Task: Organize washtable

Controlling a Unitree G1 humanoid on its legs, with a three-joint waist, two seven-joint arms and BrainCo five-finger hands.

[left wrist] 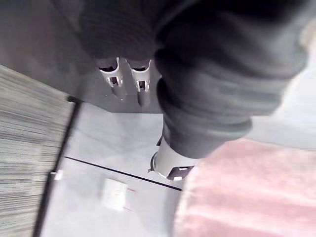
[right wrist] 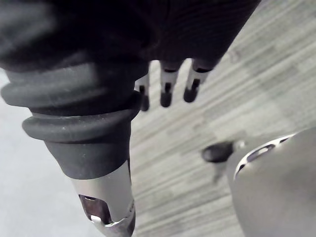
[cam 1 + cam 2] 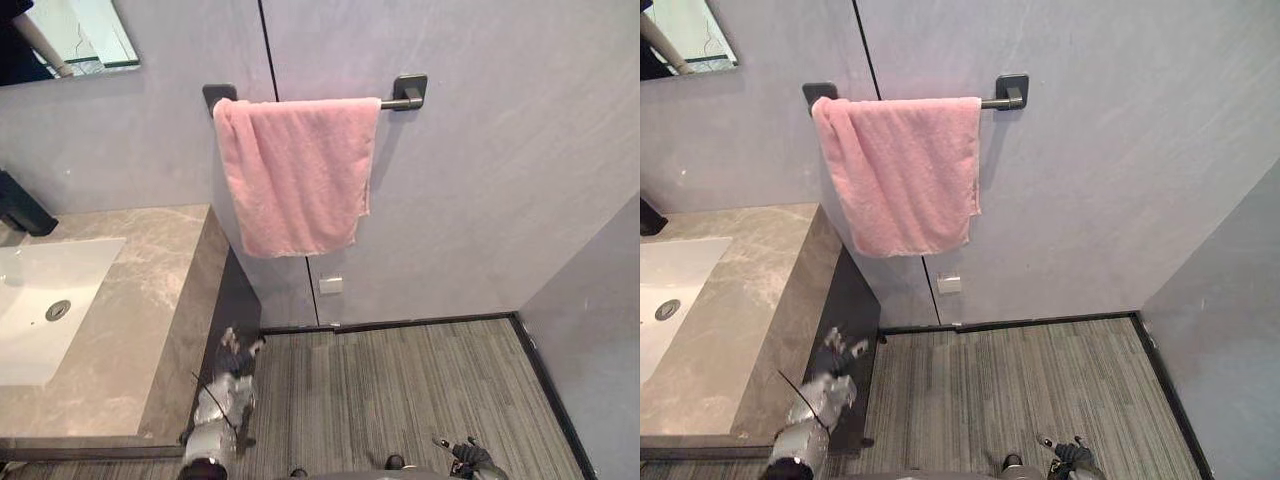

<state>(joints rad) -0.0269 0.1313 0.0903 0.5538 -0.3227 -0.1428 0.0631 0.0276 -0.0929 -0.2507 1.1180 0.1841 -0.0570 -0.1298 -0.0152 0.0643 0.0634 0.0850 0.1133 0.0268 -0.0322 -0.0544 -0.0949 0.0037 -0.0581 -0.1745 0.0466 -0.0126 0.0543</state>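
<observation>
The marble-patterned surface [image 3: 150,300] of the washtable runs along the left of the scene, its top bare apart from what is built in. A white rectangular sink [image 3: 40,300] is set into it at the left, with a round metal drain [image 3: 58,310] in its floor and a black faucet [image 3: 22,205] at its far edge. On the far wall, just right of the surface, a pink towel [image 3: 295,175] hangs draped over a dark towel bar [image 3: 400,102], bunched toward the bar's left end with its lower hem loose and uneven. A mirror [image 3: 70,35] sits on the wall at the far left, and a small white wall plate [image 3: 331,285] is low on the wall below the towel. The left hand [image 3: 238,352] hangs beside the near right side of the washtable, over the striped grey floor [image 3: 400,390], apart from the towel. Its fingers [image 1: 142,86] are straight and hold nothing. The right hand [image 3: 1068,456] is low at the near right, over the floor, its fingers [image 2: 167,91] likewise straight and empty.
</observation>
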